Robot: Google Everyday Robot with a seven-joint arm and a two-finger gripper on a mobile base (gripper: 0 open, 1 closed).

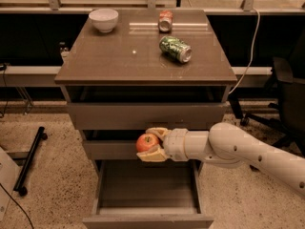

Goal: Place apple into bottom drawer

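From where I stand, the robot's cream-coloured two-finger gripper (152,144) reaches in from the right, level with the grey-brown middle drawer (109,150). Its fingers (157,132) are clamped above and below a round red-orange apple (146,142). Directly beneath, the wide bottom drawer (147,187) stands pulled open. On the brown cabinet top (114,56) sit a white bowl (104,19), a green drink can (175,48) lying on its side, and a small reddish can (165,21).
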